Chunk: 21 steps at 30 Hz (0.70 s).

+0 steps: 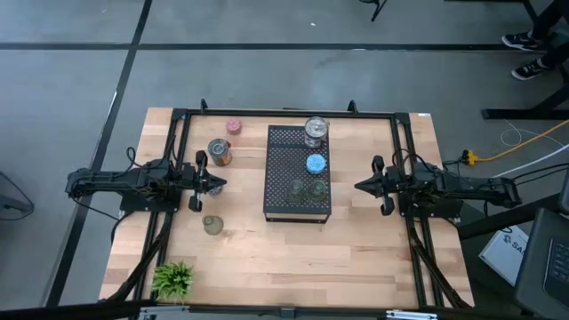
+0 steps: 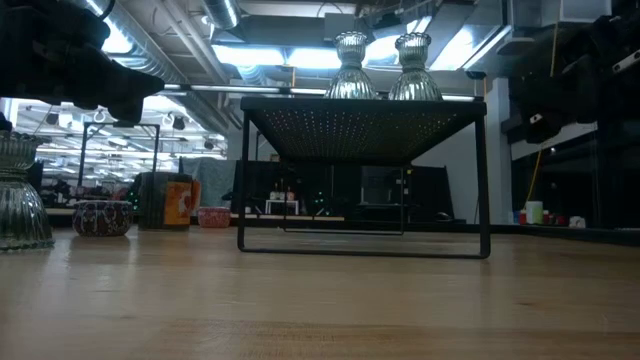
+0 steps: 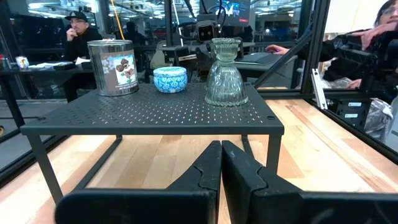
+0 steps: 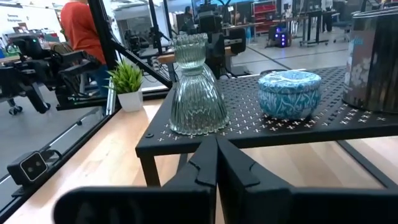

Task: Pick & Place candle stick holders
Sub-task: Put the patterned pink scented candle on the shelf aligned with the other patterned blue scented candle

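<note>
Four candle stick holders stand on the black perforated tray [image 1: 298, 209] at the middle of the tabletop [image 1: 356, 258]: a silvery tin-like one [image 1: 316, 131] at the far end, a blue one [image 1: 315, 164] next to it, and two clear ribbed glass ones [image 1: 307, 188] side by side nearer the front. Four more remain off the tray on the left side of the tabletop: a pink one [image 1: 234, 126] toward the far edge, a brownish one [image 1: 219, 152] just in front of it, a small patterned one under the left gripper's fingers, and an olive-green one [image 1: 212, 225] nearer the front. A small green plant [image 1: 173, 278] sits at the front left corner.

The left gripper [image 1: 216, 184] hangs over the tabletop between the brownish and olive-green holders, its fingers pressed together and holding nothing. The right gripper [image 1: 361, 186] sits on the other side of the tray, just beside it, also closed and empty; from its wrist view the fingers [image 4: 233, 171] meet in front of the tray's edge.

This looks like a pause between placements, with neither arm carrying anything. The next move probably falls to the left arm, since the loose holders are all on its side: it would need to open its fingers, line up over one of the nearby holders, come down around it and close before lifting it to a bare part of the tray.
</note>
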Each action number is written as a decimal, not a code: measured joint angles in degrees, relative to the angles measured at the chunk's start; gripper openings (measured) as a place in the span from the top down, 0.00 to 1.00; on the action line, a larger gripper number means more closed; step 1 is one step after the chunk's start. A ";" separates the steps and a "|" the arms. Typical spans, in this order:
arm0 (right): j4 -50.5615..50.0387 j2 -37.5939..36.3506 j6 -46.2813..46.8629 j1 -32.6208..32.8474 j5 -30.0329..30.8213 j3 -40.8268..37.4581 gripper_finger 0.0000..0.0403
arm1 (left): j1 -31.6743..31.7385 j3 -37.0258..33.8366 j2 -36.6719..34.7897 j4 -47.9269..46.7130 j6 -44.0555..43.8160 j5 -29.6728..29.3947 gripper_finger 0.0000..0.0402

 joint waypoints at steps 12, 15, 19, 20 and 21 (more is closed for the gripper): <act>-0.09 -1.16 -0.01 0.00 1.11 0.02 0.99 | 0.00 0.00 0.00 0.00 0.00 -0.01 0.98; -0.40 -1.89 0.00 0.18 2.58 0.01 0.99 | 0.02 0.00 0.00 0.00 -0.02 0.00 0.98; -0.43 -2.94 0.02 1.17 2.74 0.02 0.99 | 0.00 0.00 0.00 0.00 -0.02 0.00 0.98; -0.42 -3.15 0.02 1.41 2.74 0.02 0.99 | 0.01 0.00 0.00 0.00 0.00 -0.01 0.98; -0.42 -3.35 0.02 1.63 2.74 0.02 0.99 | 0.01 0.01 0.00 0.00 0.00 -0.01 0.98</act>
